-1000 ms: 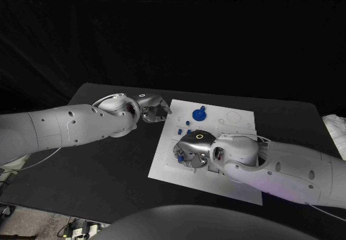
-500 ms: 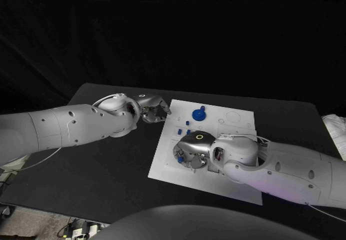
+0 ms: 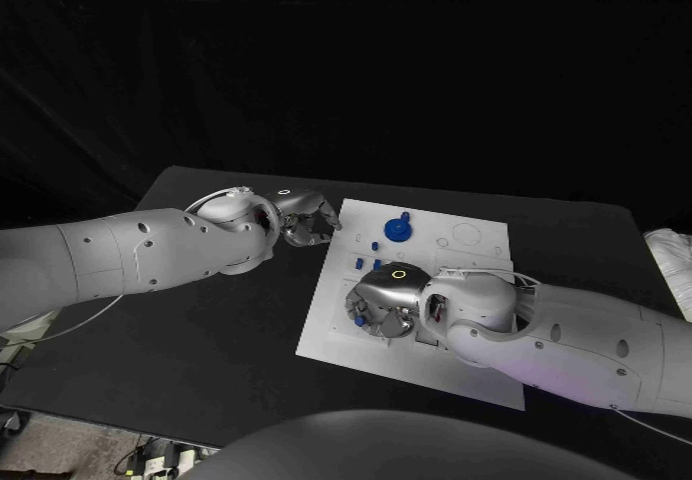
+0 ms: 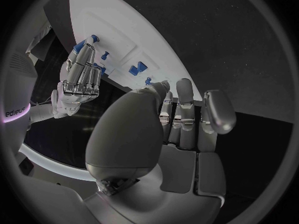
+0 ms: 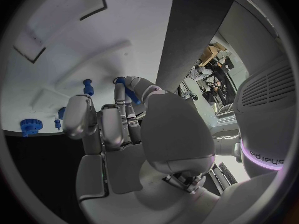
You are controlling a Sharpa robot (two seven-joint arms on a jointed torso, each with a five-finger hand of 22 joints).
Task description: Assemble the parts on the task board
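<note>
Blue peg [image 5: 122,87] is pinched at the right hand [image 3: 382,303] fingertips, low over the task board [image 3: 476,375]; a tilted entry could jam or drop it. Left hand [image 3: 306,221], empty, fingers loosely apart, sits beside the board's edge.

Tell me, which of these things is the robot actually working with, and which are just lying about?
Part of the job:
- task board
- blue gear-like part standing on the board
- small blue pegs
- blue peg held by the right hand
- left hand, at the board's edge

Just lying about:
- black table
- white object at the table's right edge
</note>
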